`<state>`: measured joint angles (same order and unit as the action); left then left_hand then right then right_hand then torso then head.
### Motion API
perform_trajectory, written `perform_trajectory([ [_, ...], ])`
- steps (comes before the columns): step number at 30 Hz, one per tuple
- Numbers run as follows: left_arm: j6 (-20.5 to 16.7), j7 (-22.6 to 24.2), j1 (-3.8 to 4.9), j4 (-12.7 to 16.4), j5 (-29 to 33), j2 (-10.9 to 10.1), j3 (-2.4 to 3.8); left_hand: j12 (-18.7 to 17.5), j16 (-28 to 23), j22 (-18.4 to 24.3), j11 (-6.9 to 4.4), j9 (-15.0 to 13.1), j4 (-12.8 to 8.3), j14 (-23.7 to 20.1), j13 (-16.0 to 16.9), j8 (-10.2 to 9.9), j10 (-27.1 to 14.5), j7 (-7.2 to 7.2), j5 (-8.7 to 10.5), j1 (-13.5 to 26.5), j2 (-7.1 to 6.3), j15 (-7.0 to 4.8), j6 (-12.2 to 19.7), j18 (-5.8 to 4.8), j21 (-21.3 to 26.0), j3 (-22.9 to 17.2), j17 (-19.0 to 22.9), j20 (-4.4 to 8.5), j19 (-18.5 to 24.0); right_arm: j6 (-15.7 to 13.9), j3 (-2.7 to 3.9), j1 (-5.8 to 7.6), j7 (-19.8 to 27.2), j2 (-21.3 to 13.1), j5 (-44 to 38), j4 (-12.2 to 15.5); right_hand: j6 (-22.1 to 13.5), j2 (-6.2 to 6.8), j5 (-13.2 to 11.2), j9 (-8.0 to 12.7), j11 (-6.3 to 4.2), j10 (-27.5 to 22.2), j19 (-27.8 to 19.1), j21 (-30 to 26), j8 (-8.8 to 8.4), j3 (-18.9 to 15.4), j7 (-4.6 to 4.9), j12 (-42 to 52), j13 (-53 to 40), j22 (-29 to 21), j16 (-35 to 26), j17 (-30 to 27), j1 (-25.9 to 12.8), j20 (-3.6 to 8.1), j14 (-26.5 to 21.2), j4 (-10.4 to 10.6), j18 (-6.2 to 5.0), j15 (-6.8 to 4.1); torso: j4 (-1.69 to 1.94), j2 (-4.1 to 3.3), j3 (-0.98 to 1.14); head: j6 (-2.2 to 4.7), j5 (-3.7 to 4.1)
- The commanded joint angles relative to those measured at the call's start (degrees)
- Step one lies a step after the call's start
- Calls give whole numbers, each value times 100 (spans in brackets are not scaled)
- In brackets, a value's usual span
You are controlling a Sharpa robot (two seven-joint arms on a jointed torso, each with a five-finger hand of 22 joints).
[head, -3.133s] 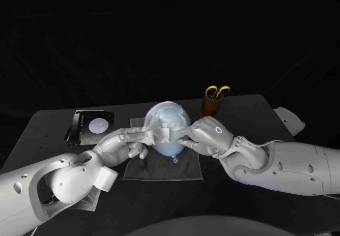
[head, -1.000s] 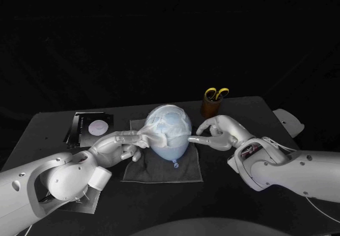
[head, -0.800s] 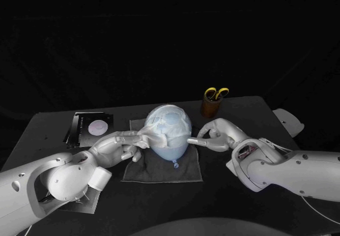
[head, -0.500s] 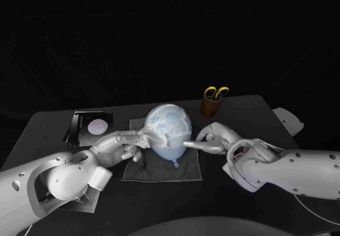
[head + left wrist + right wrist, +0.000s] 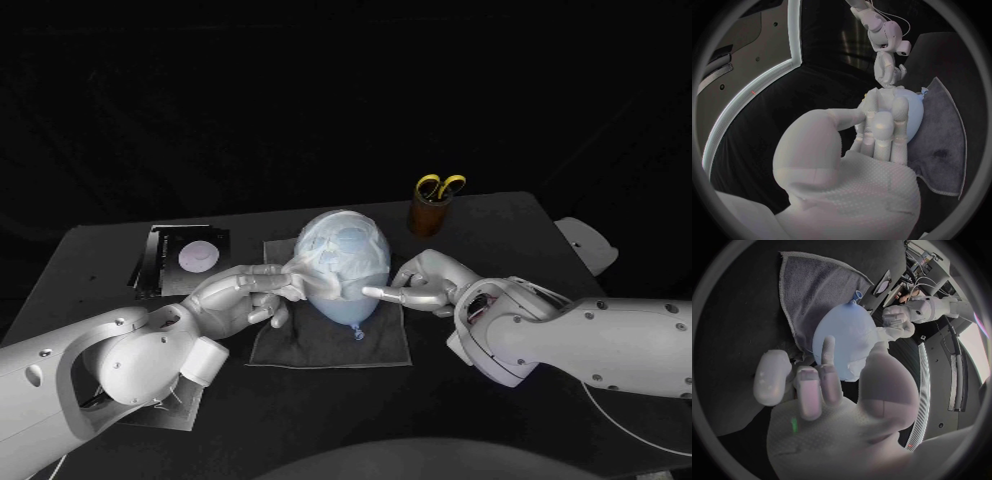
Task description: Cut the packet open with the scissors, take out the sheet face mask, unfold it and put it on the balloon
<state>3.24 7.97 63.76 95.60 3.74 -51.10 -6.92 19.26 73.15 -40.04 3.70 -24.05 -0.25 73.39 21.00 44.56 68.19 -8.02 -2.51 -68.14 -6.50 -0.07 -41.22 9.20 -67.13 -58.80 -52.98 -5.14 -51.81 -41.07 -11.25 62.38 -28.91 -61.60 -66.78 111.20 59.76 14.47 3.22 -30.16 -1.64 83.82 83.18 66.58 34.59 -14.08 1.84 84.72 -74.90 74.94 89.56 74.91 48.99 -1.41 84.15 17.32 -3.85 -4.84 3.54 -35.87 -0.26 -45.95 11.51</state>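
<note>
A pale blue balloon (image 5: 343,262) lies on a grey cloth (image 5: 329,345) at the table's middle, its knot toward me. The white sheet face mask (image 5: 338,245) is draped over its upper part. My left hand (image 5: 257,291) is at the balloon's left side and pinches the mask's edge (image 5: 299,275) between thumb and fingers. My right hand (image 5: 413,285) is at the lower right side, holding nothing, with an outstretched finger touching the balloon. In the left wrist view my left hand (image 5: 879,131) lies against the balloon (image 5: 912,111). The right wrist view has my right hand (image 5: 814,382) reaching to the balloon (image 5: 848,337).
Yellow-handled scissors (image 5: 441,186) stand in a brown cup (image 5: 428,215) behind and to the right of the balloon. The dark cut packet (image 5: 185,258) lies at the back left. The table's front edge is near my arms.
My right hand has moved in along the balloon's right side, its fingers now at the lower part. The left hand has kept its hold on the mask's edge.
</note>
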Motion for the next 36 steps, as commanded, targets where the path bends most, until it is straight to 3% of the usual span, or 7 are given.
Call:
perform_trajectory([
  [1, 101, 1, 8, 6, -24, 14, 6, 26, 26, -12, 17, -1905, -20, 27, 9, 9, -40, -17, -25, 4, 59, -5, -16, 115, -23, 1, -13, -7, -40, 126, 1, 25, 93, -3, 174, 35, -41, 10, -11, -7, -41, 405, 14, 30, 14, -32, 1, 20, -1218, 913, 30, 1486, -49, 23, 579, 0, -24, -42, -5, -3, 1, -3, -7],
  [13, 101, -14, 8, 12, -25, 23, 5, 26, 26, -12, 17, -1905, -20, 27, 9, 9, -40, -17, -25, 4, 59, -5, -16, 115, -23, 1, -13, -7, -40, 152, 3, 145, -28, 130, 212, -92, -90, -96, -9, -28, -40, 396, 16, 31, 76, 53, 2, 0, -1208, 921, 35, 1494, -73, 24, 581, -2, -23, -41, 6, 1, -3, 4, 10],
  [21, 91, -27, 8, 15, -26, 21, 5, 26, 26, -12, 17, -1905, -20, 27, 9, 9, -40, -17, -25, 4, 59, -5, -16, 115, -23, 1, -13, -7, -40, 119, 3, 167, -65, 293, 127, -217, -143, -401, -17, -52, -46, 408, 26, 42, 194, 291, -5, 27, -1226, 939, 37, 1497, 140, 27, 582, -11, -20, -45, 1, -2, 0, -6, 5],
  [24, 90, -31, 8, 14, -34, 21, 5, 26, 26, -12, 17, -1905, -20, 27, 9, 9, -40, -17, -25, 4, 59, -5, -16, 115, -23, 1, -13, -7, -40, 109, 3, 169, -98, 336, 39, -268, -178, -813, -29, -51, -47, 404, 27, 31, 252, 546, -7, 17, -1221, 945, 32, 1489, 479, 27, 580, -29, -22, -46, 3, 1, -1, -7, 7],
  [29, 86, -37, 8, 12, -40, 22, 5, 26, 33, -13, 19, -1905, -19, 30, 18, 2, -48, -19, -25, 6, 69, -3, -13, 114, -26, 4, -22, -9, -44, 87, 3, 170, -141, 402, -69, -342, -210, -1074, -34, -36, -50, 411, 38, 52, 313, 644, -11, 30, -1230, 958, 36, 1495, 921, 27, 581, -45, -18, -48, -1, 2, 1, -17, 9],
  [31, 85, -39, 8, 12, -41, 22, 5, 26, 33, -13, 19, -1905, -19, 30, 18, 2, -48, -19, -25, 6, 69, -3, -13, 114, -26, 4, -22, -9, -44, 65, 3, 171, -139, 423, -96, -357, -228, -1317, -28, -19, -55, 416, 48, 71, 338, 694, -15, 42, -1237, 967, 39, 1500, 1186, 29, 583, -58, -15, -50, 0, 3, 2, -19, 6],
  [36, 80, -43, 8, 8, -43, 17, 5, 26, 33, -13, 19, -1905, -19, 30, 18, 2, -48, -19, -25, 6, 69, -3, -13, 114, -26, 4, -22, -9, -44, -55, 3, 171, -38, 429, -103, -339, -318, -1766, 133, 100, -72, 411, 58, 77, 320, 895, -37, 28, -1231, 975, 43, 1507, 2365, 37, 584, -160, -13, -66, -4, 1, 2, -17, -2],
])
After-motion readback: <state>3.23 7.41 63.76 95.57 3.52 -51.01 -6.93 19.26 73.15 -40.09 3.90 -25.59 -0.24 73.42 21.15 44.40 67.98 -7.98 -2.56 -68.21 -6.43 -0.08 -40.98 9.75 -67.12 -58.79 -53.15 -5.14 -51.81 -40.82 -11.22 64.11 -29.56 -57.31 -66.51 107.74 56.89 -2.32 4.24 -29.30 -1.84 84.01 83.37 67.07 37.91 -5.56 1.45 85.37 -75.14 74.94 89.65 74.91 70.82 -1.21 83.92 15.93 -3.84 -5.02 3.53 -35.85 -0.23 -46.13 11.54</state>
